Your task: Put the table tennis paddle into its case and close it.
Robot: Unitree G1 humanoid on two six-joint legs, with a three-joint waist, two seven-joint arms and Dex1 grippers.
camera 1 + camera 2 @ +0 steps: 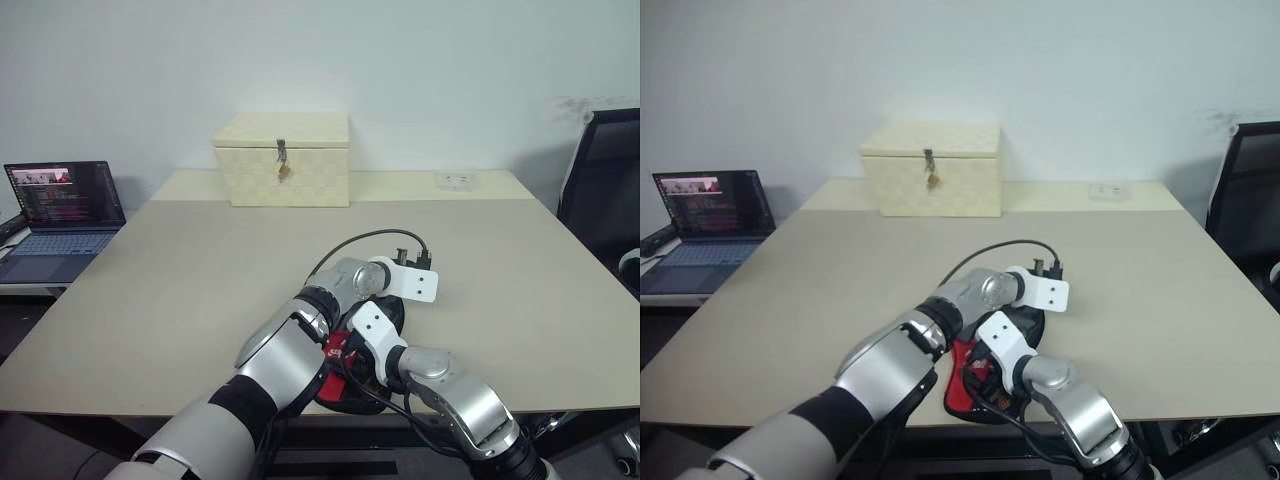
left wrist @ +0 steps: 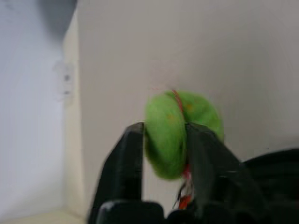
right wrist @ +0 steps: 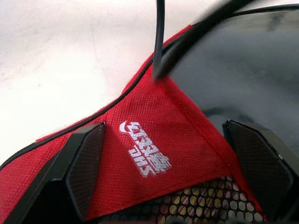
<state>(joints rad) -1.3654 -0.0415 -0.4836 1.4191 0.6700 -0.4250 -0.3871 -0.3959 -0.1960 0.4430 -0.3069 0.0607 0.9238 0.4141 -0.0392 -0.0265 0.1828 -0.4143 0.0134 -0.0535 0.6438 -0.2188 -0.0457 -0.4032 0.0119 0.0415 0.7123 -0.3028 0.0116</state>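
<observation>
The left end effector [image 2: 163,140] is pinching the green zipper tag [image 2: 180,133] of the case [image 3: 154,154]; the tag could be slipping out. The right end effector [image 3: 168,172] is standing wide open over the case, holding nothing.

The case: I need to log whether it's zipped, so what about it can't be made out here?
- Zip line: in the head views the left arm and right arm lie over the case, so how far it is closed is hidden.
- Paddle inside or not: cannot tell, as fabric and arms cover it.
- Green zipper tag: left wrist view, blurred between the left gripper jaws.
- Case outline: right wrist view, cut off by the edges.
</observation>
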